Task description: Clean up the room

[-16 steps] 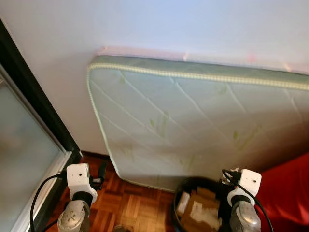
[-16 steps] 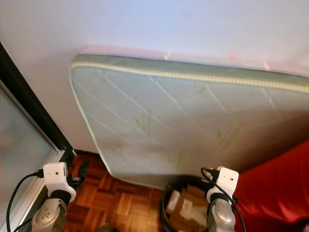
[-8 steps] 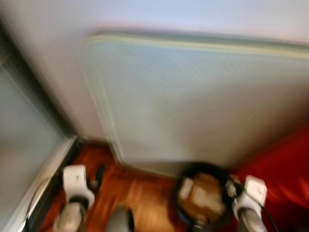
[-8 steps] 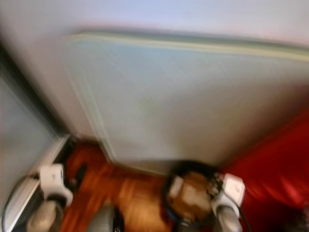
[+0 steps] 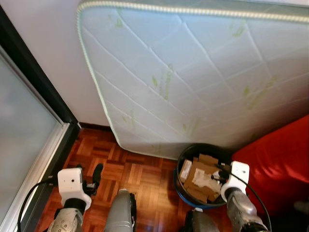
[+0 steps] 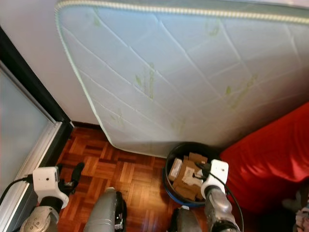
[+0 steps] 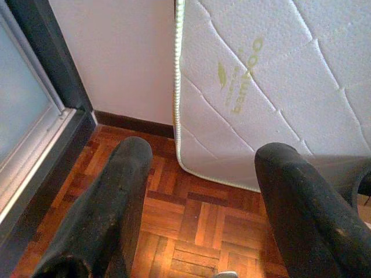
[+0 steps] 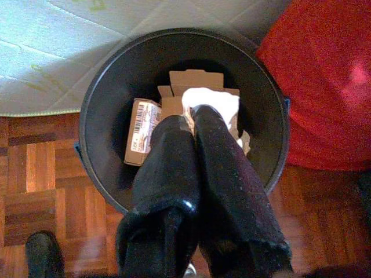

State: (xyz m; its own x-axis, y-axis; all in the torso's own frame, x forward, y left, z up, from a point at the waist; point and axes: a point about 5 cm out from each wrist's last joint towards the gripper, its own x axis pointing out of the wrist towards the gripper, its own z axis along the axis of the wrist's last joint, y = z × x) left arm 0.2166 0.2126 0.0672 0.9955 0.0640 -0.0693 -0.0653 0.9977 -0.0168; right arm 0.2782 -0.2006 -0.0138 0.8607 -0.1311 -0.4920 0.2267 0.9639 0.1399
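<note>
Right gripper [image 8: 194, 119] hanging over the bin [image 8: 104, 87], fingers closed with nothing between them above the cardboard [image 5: 200, 176] inside. Left gripper [image 7: 200, 174] idling spread over parquet [image 7: 197, 223] (nothing between its fingers). Mattress [image 5: 193, 72] leaning on the wall behind; red fabric [image 5: 277, 164] sitting right of the bin.

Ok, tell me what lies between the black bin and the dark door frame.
In the left eye view, bare parquet floor runs from the black bin to the dark door frame; the mattress leans behind.
</note>
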